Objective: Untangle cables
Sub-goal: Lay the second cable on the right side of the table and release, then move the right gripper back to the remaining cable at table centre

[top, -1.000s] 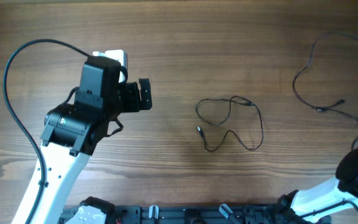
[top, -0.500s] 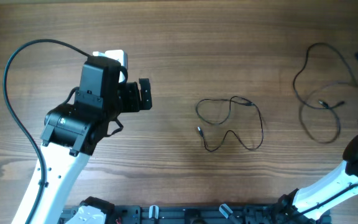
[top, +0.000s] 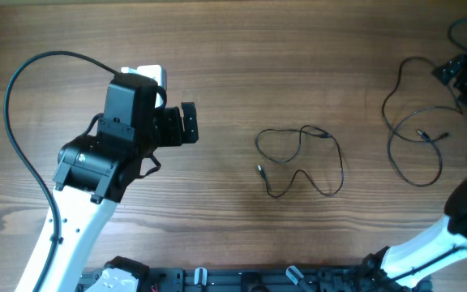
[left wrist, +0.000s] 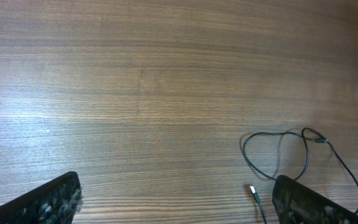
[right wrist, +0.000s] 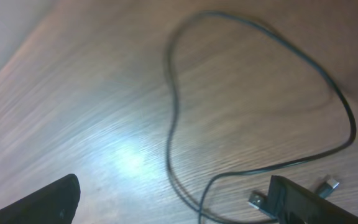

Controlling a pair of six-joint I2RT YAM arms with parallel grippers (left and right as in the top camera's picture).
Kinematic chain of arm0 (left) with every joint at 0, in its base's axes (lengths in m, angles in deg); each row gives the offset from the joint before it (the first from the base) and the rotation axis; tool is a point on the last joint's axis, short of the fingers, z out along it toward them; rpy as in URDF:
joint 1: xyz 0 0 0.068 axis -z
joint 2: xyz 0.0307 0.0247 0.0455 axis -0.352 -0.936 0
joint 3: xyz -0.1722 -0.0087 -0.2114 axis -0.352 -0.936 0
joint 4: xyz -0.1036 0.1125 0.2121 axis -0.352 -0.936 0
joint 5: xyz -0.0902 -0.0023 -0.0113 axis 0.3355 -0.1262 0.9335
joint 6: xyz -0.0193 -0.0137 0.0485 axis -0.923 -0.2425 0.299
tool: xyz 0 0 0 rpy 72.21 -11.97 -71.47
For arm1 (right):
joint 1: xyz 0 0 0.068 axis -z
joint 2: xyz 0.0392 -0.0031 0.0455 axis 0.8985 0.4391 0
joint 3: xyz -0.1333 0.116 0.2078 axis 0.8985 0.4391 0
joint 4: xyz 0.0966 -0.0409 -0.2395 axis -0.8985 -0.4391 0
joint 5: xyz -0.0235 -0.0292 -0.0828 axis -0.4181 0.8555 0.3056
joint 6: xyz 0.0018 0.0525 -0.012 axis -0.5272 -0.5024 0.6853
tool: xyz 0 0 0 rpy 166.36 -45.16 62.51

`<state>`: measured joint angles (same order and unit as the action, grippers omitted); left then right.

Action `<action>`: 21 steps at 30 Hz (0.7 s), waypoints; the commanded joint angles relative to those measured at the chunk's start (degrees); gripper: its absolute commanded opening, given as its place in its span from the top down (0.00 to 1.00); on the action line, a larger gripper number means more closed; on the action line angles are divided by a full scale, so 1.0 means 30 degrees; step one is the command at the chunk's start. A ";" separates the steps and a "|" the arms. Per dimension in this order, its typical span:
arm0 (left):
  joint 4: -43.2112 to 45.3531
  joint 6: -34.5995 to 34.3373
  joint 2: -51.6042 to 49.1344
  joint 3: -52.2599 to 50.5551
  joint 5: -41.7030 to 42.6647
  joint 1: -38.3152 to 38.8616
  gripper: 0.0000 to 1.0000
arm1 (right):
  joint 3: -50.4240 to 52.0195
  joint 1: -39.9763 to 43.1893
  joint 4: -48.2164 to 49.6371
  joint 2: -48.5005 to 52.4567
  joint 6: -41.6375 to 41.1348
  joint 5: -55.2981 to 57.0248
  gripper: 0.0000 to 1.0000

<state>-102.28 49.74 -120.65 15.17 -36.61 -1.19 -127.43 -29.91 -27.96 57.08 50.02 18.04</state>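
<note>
Cables: three thin dark wires are recorded lying flat on the worktop (top: 233, 49), the centre one well apart from the others.
Centre cable (top: 342, 169): found mid-worktop in loose open loops. Its long axis runs left to right, and one plug tip points to the far side.
Right-hand cable (top: 416, 185): found near the right edge. Its long axis runs far to near, and its far strand leads up toward the right claw. Its two plug ends (right wrist: 331, 185) lie close together, and a self-crossing there is suspected but not confirmed.
Right claw (right wrist: 173, 186): spread wide above that cable, with nothing pinched.
Left claw (left wrist: 176, 190): spread wide and empty, left of the centre cable.
Hazard 1: the near loop could be drawn tight into a knot if one strand is pulled through the suspected crossing.
Hazard 2: a pinch could miss or slip, because the wire is thin and lies flush on the wood.
Hazard 3: the right-hand cable could be dragged off the nearby edge.
</note>
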 commanded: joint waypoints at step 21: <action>0.0044 0.0240 0.0087 0.0124 0.0102 -0.0102 0.00 | 0.3104 -1.0389 -0.3869 -0.5005 -0.1472 0.0000 0.00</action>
<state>-102.31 49.74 -120.65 15.17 -36.59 -1.19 -121.44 -56.69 -41.08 41.69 52.71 16.57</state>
